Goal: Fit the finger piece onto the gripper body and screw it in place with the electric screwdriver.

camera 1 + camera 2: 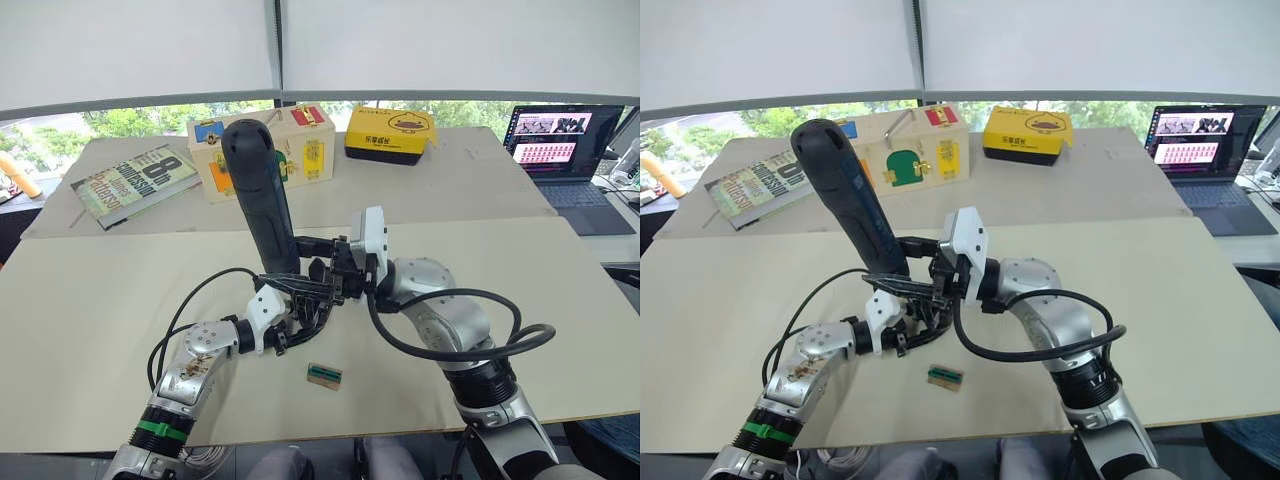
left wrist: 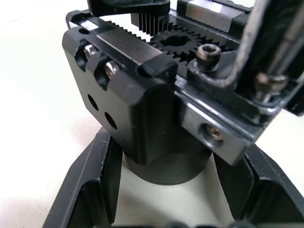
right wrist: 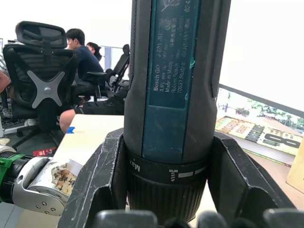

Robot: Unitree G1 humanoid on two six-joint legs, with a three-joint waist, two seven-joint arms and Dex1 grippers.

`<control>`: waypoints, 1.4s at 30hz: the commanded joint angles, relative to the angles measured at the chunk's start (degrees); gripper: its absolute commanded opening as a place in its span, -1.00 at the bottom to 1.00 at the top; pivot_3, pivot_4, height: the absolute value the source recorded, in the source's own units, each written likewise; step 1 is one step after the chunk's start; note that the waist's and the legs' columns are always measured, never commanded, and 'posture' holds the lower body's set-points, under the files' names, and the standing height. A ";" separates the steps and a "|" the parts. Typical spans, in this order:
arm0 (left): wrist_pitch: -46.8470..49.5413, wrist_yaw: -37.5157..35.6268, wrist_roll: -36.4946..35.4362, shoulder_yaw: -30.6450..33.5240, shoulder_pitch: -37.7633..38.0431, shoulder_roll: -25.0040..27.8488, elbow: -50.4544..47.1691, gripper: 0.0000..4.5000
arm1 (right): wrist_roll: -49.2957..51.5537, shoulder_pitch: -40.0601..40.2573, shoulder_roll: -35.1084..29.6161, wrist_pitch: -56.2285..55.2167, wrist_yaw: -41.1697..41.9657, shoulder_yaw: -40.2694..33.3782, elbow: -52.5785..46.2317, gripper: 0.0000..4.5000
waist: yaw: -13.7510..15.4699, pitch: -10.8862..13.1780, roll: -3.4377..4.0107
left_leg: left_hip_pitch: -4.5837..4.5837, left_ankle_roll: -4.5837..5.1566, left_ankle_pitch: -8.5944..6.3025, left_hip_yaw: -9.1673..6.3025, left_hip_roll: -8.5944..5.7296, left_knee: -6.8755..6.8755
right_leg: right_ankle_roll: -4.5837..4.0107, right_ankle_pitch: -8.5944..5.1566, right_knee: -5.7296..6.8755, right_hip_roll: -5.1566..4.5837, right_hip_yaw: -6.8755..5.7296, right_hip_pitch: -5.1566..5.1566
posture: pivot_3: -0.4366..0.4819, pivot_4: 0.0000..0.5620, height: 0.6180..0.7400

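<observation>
The electric screwdriver (image 1: pixel 258 190) stands nearly upright over the middle of the table, butt end up and leaning away. My right gripper (image 1: pixel 300 250) is shut on it low down; in the right wrist view its fingers (image 3: pixel 99 180) clamp the collar of the screwdriver (image 3: pixel 171 95). Just below, my left gripper (image 1: pixel 295 315) is shut on the gripper body (image 1: pixel 310 290). The left wrist view shows the gripper body (image 2: pixel 142 114) with its gears, rack and screws exposed, its round base between my fingers (image 2: pixel 90 190). I cannot tell the finger piece apart from the body.
A small green-and-tan rectangle (image 1: pixel 324 375) lies on the table (image 1: pixel 100 330) near the front edge. At the back are a book (image 1: pixel 135 182), a tan box with coloured latches (image 1: pixel 265 150), a yellow box (image 1: pixel 390 133) and a laptop (image 1: pixel 560 140). People (image 3: pixel 80 52) sit beyond.
</observation>
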 commanded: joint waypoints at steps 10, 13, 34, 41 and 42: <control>2.30 -0.89 0.29 -1.54 2.16 0.66 1.76 0.01 | -2.79 1.54 -1.27 5.69 -2.94 2.50 4.48 -0.13 | -0.04 -0.89 -0.01 | 0.65 0.00 0.00 0.03 0.01 -0.66 | -0.06 -0.07 -0.11 0.00 0.07 0.24 | -0.05 -0.47 1.00; 2.24 -0.76 0.31 -1.51 2.15 0.57 1.84 0.01 | -2.76 0.71 -0.59 6.07 -3.57 2.64 5.31 -0.13 | -0.04 -0.96 -0.01 | 0.68 -0.01 0.00 0.03 0.02 -0.69 | -0.09 -0.09 -0.11 0.00 0.07 0.25 | -0.05 -0.47 1.00; 2.52 -0.26 0.05 -1.34 3.02 0.72 1.06 0.01 | -4.34 1.38 -0.29 1.55 -1.28 5.99 5.20 -0.13 | -0.07 -1.07 0.03 | 0.77 -0.02 0.01 0.03 0.03 -0.78 | -0.11 -0.12 -0.12 0.00 0.10 0.31 | -0.05 -0.47 1.00; 2.78 -0.31 -0.03 -1.18 3.43 0.98 0.71 0.01 | -4.32 1.73 -0.05 2.25 -1.63 6.44 4.97 -0.13 | -0.11 -1.07 0.02 | 0.77 -0.03 0.01 0.03 0.03 -0.80 | -0.13 -0.13 -0.13 0.01 0.10 0.30 | -0.05 -0.47 1.00; 2.83 -0.30 -0.03 -1.16 3.48 1.00 0.64 0.01 | -4.32 1.73 -0.04 2.22 -1.63 6.41 5.04 -0.13 | -0.12 -1.07 0.02 | 0.77 -0.03 0.01 0.03 0.03 -0.81 | -0.13 -0.13 -0.13 0.01 0.10 0.30 | -0.05 -0.47 1.00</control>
